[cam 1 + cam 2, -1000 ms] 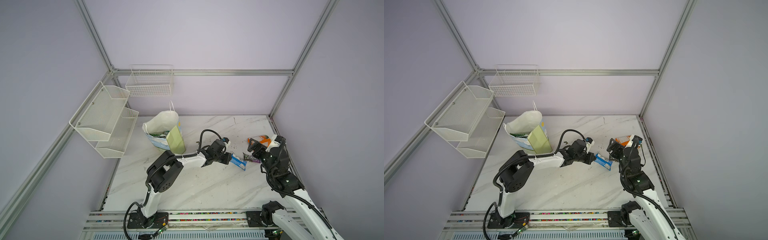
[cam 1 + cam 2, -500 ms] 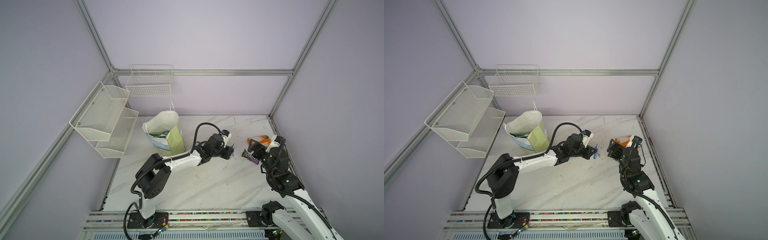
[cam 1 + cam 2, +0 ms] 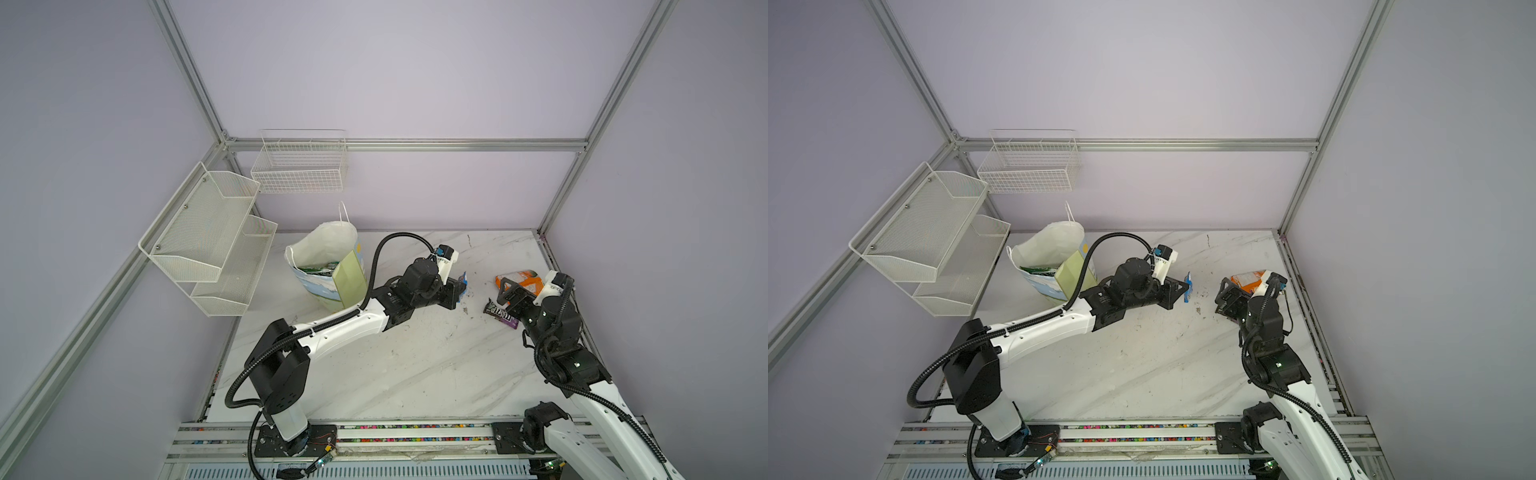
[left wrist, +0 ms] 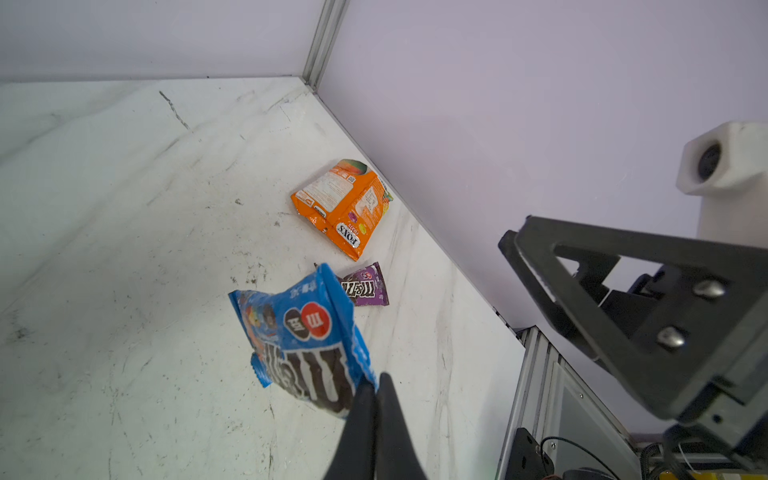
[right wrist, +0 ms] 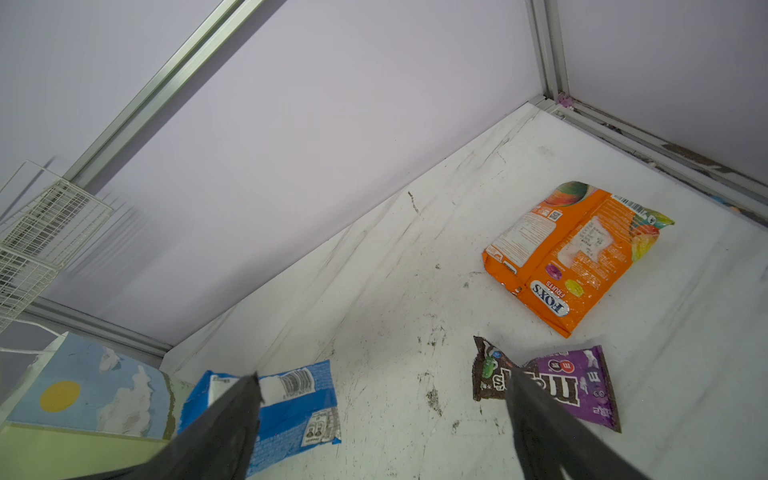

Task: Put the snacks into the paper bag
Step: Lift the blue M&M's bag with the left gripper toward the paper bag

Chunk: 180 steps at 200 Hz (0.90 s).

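Far-left on the tabletop [image 3: 415, 365] stands the paper bag [image 3: 351, 280], lying to the left of my left end effector [image 3: 457, 293], the nearer arm's, which is clamped on an edge of the small blue packet [image 4: 303, 332], carried upright, I judge, off the surface.

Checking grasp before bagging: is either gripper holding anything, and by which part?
Left gripper is shut on the small crinkly blue snack packet, pinching one corner at its crimped edge. Right gripper is open, holding nothing.
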Tool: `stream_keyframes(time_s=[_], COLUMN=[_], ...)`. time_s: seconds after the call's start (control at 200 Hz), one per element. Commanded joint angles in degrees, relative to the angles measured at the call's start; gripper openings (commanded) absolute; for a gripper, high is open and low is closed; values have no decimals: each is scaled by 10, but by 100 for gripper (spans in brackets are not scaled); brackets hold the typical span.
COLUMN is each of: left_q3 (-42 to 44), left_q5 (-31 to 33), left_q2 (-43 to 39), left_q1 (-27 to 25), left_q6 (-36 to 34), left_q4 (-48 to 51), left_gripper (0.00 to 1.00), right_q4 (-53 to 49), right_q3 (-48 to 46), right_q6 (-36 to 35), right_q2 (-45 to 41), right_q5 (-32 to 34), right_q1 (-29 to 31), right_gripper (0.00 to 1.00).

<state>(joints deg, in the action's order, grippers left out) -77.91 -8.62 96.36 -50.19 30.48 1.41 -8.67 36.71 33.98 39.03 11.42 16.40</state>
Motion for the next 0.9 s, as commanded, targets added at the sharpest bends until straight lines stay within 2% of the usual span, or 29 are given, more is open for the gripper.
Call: stream_keyframes(time_s=[0.0, 0.45, 0.475, 0.895], left_q3=[21, 7, 6, -15], left_q5=[32, 146, 152, 259], left_q2=[-49, -148, -171, -234], left_q1=[4, 4, 4, 4], left_q6=[-16, -50, -54, -117], left_q4=[-9, 40, 42, 77], left_gripper=[0, 0, 0, 0], right_q4=[-4, 2, 3, 29], right_q3=[-10, -9, -10, -19], right_q6=[7, 0, -1, 1], right_q2=[-3, 32, 34, 64], right_q5=[-4, -38, -41, -90], right_q1=[-2, -2, -2, -2], right_gripper=[93, 93, 92, 91])
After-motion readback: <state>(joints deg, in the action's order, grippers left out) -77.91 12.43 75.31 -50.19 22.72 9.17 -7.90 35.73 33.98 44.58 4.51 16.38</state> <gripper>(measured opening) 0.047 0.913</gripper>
